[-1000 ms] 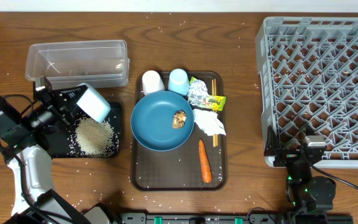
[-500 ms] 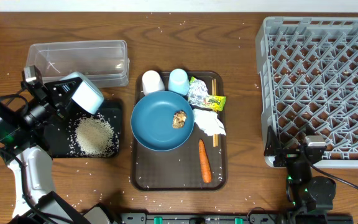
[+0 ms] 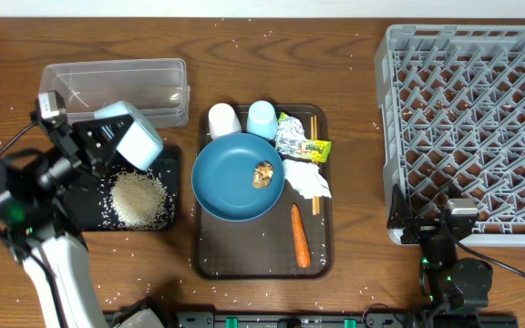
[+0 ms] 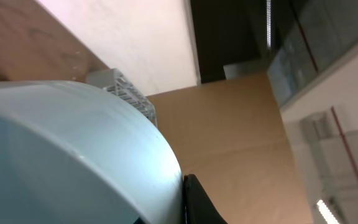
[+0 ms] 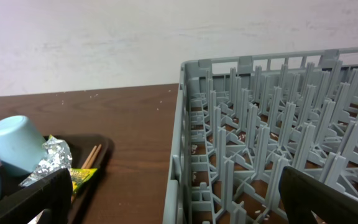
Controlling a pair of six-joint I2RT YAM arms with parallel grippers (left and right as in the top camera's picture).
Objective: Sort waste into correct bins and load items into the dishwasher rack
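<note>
We see the left gripper (image 3: 106,144) clamped, apparently on the small light-blue bowl (image 3: 133,138), above the black tray (image 3: 85,217) holding rice (image 3: 139,198). The right gripper (image 3: 428,219) gapes, the rack (image 3: 468,118) holds no dishes, and the carrot (image 3: 300,235) lies unsorted.

Overhead looks straight down on your brown wooden desk (image 3: 354,73). Left wrist tilts up, tight against a small light-blue bowl (image 4: 61,155). Right wrist, low, shares the grey lattice rack (image 5: 260,137) with overhead.

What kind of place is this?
Probably a lab tabletop staged as a dish-clearing station: a grey dishwasher rack, a loaded brown serving tray, and a clear tub beside a black tray for waste.
</note>
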